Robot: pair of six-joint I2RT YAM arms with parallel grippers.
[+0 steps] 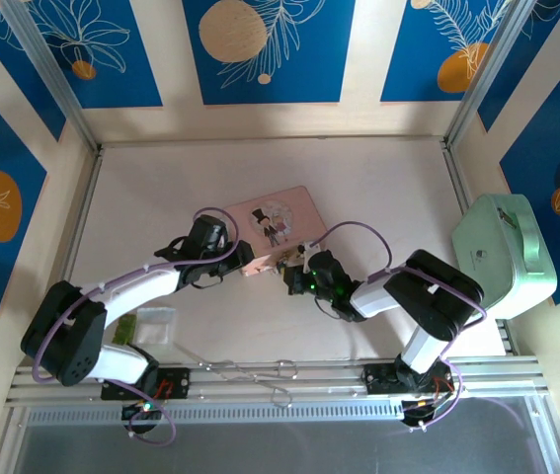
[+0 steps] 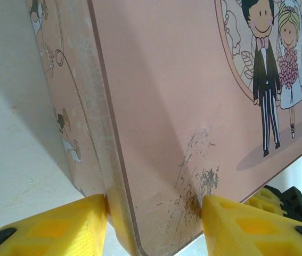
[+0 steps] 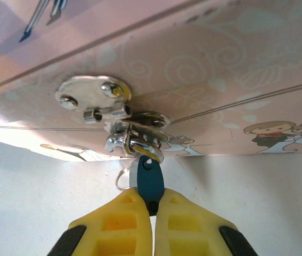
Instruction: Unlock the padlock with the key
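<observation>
**Teal padlock [image 3: 149,180] pinched at hasp [image 3: 135,125]**

Hung on the hasp of the pink tin [image 2: 156,106], it is clamped between right fingers [image 3: 121,224]. Tin corner is clamped by left fingers [image 2: 60,226]. Lock should be kept steady, keyhole exposed for the key.

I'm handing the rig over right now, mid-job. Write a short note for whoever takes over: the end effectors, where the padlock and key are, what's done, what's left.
Left end effector: shut on a corner of the pink box, bracing it on the table.
Right end effector: shut on the blue-teal body of the padlock, which hangs from the hasp on the box front.
The key: I cannot make it out, so find it first.
Done: box braced, padlock gripped.
Left: the padlock is not yet opened or off the hasp. The key has to go in and turn.
</observation>
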